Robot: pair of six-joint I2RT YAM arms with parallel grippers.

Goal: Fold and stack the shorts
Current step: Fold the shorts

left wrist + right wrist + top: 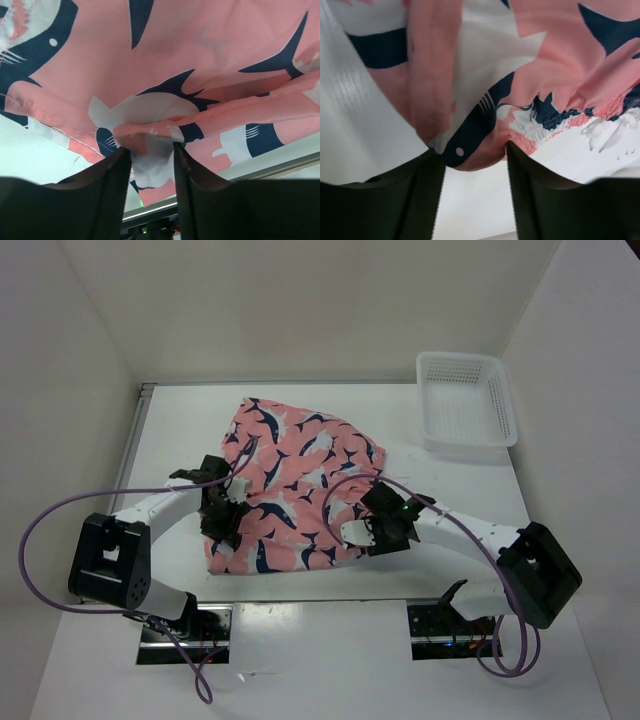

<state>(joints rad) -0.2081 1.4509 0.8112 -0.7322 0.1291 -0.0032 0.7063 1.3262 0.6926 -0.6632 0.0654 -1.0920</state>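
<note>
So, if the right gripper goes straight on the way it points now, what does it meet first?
The shorts: their edge is already between the right gripper's fingers.

Top view: bright, even overhead light; soft, diffuse shadows under both arms on the white table (470,480). Basket (465,400) mesh is nearly washed out by glare. Wrist views: the shorts (200,60) print is crisp at centre (esp. left wrist). Near fingers (100,200) are dark, underexposed and blurred. Right wrist pic is softer, w/ stretching toward its left edge.
</note>
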